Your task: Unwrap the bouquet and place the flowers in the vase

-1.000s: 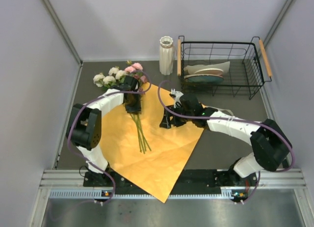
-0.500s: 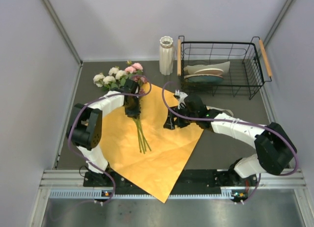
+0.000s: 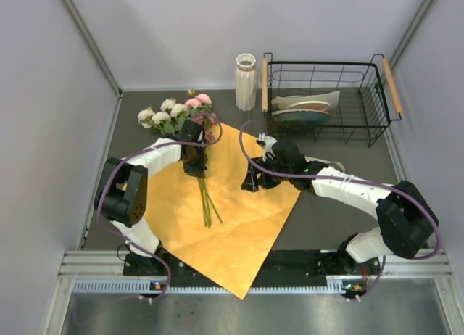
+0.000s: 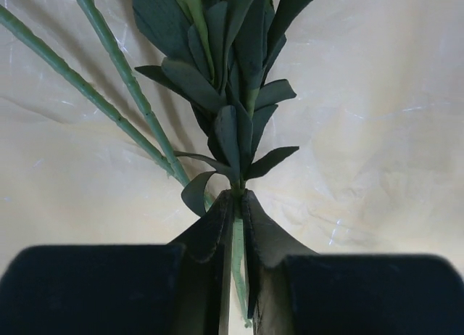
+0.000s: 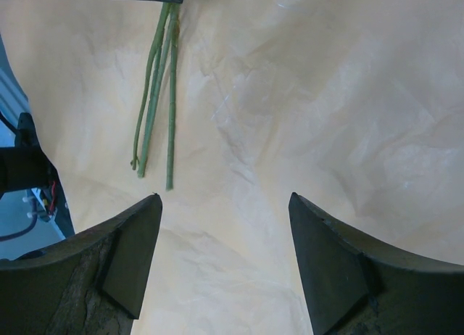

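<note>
The bouquet lies opened out: its orange paper [image 3: 232, 226] is spread flat on the table. The flowers [image 3: 174, 112], white and pink roses, rest at the paper's far left corner, their green stems [image 3: 206, 201] trailing toward me. My left gripper [image 3: 194, 161] is shut on one leafy stem [image 4: 238, 255] just below its leaves [image 4: 232, 96]; other stems [image 4: 123, 81] lie loose beside it. My right gripper [image 3: 254, 181] hovers open over bare paper [image 5: 326, 132], with the stem ends [image 5: 156, 96] to its left. The white ribbed vase [image 3: 246, 81] stands upright at the back.
A black wire basket [image 3: 377, 96] with wooden handles holds plates at the back right, right beside the vase. Grey walls close in the table on the left, back and right. The paper's near corner overhangs the front rail.
My left gripper has closed on the stem and moved slightly toward me. My right arm shifted a little to the right, then held still.
</note>
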You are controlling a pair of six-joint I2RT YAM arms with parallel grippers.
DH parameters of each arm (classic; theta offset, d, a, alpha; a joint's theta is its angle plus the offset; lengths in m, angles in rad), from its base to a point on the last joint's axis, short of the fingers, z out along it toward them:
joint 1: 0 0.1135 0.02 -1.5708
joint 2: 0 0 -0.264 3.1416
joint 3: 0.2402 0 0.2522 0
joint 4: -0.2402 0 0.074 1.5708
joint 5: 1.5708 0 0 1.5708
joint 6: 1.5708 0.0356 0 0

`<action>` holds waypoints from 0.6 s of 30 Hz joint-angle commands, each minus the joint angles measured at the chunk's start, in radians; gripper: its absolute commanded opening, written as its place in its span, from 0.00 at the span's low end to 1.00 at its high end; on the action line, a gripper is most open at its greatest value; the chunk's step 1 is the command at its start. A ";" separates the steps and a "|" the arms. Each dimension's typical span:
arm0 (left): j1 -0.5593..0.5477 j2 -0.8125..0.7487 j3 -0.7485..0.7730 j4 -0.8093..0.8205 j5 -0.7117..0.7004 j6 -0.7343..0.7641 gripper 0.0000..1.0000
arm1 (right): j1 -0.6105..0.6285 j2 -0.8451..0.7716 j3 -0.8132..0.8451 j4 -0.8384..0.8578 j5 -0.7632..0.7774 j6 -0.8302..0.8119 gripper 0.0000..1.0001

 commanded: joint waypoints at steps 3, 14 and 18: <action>-0.005 -0.070 0.014 0.015 0.019 0.005 0.13 | -0.010 -0.020 0.010 0.030 -0.022 0.002 0.72; -0.005 -0.103 0.022 -0.002 0.024 0.003 0.16 | -0.010 -0.020 0.013 0.030 -0.025 0.004 0.73; -0.005 -0.092 0.028 0.000 0.032 0.012 0.15 | -0.008 -0.018 0.017 0.026 -0.023 0.001 0.73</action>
